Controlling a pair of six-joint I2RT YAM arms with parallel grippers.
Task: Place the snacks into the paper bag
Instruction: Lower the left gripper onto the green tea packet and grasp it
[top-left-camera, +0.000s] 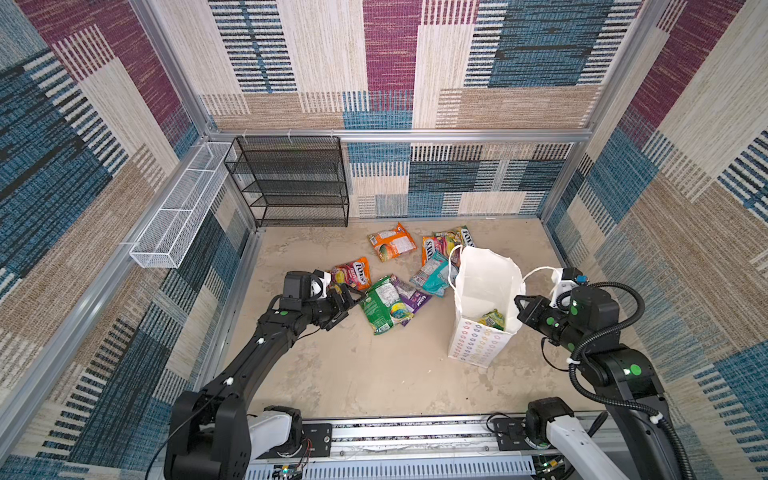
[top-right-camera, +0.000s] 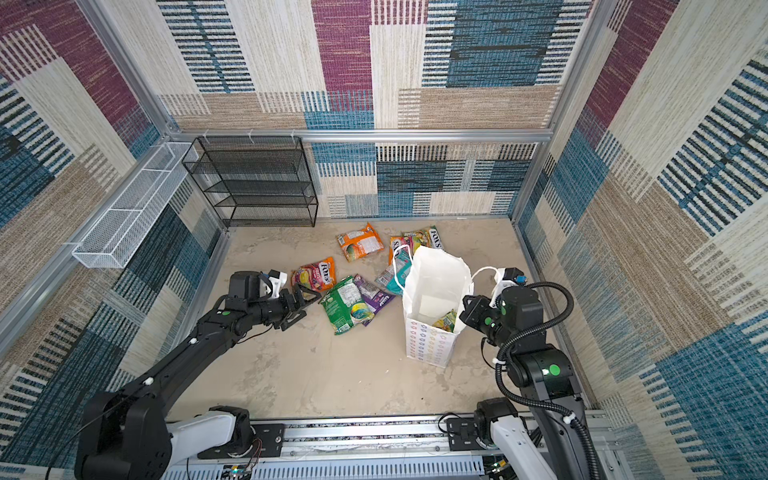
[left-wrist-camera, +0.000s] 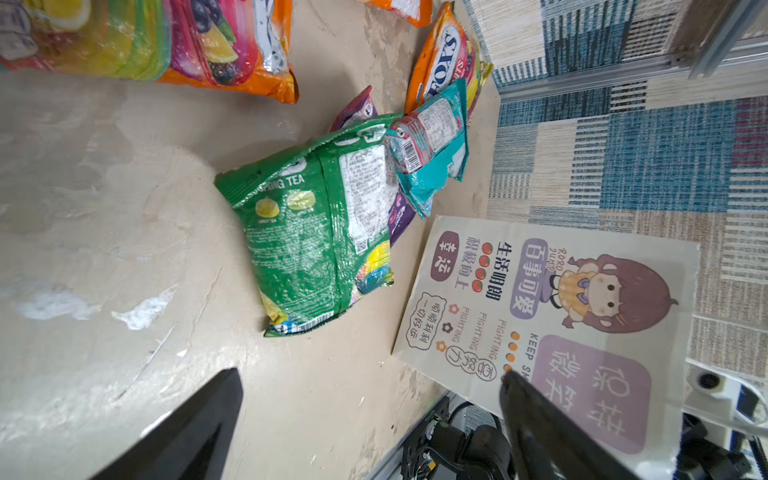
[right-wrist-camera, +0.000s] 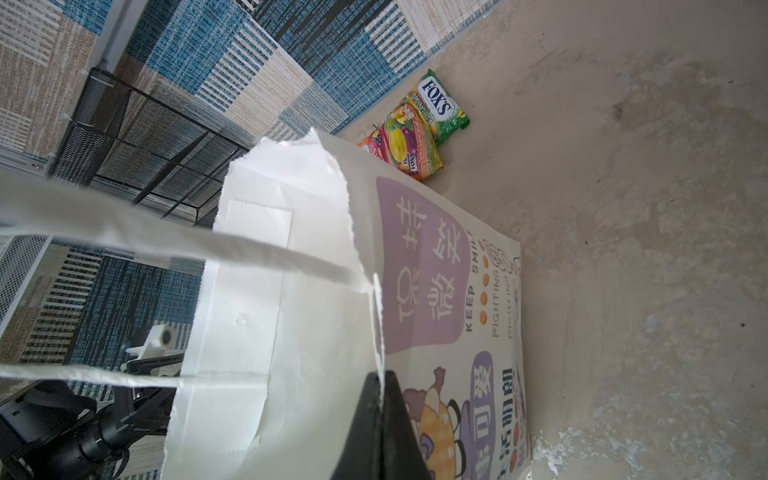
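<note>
- The right end effector (right-wrist-camera: 380, 415) is clamped shut on the ragged top edge of the paper bag (top-left-camera: 478, 345). It pinches the wall with the cartoon print and holds the bag upright, mouth open, on the surface (top-left-camera: 353, 374).
- The left end effector (top-left-camera: 347, 307) has its jaws spread wide and grips nothing. It hangs low over the surface, touching no packet.
- Just ahead of the left end effector lies the green Spring Tea packet (left-wrist-camera: 316, 232), back side up and partly on top of a purple packet (top-left-camera: 409, 297).
- An orange fruit-print packet (top-left-camera: 353, 274) lies close beside one of its jaws.
- Farther ahead, a teal packet (top-left-camera: 432, 276) sits just beside the bag. A multicolour pair lies right against it, behind the bag, and another orange packet (top-left-camera: 390, 241) lies farther left at the back.
- One yellow-green packet (top-left-camera: 492, 320) already lies in the bottom of the bag, below the right end effector.
- The step in hand looks like the reach for the next packet. The task seems to be at an early stage, since most packets lie outside the bag.
- The next move probably calls for the left end effector to advance, drop over an edge of the green packet and close on it. The glossy film could slip, and the purple packet underneath might drag along.
- The packet must then be lifted over the bag's rim while the right end effector steadies the bag.
</note>
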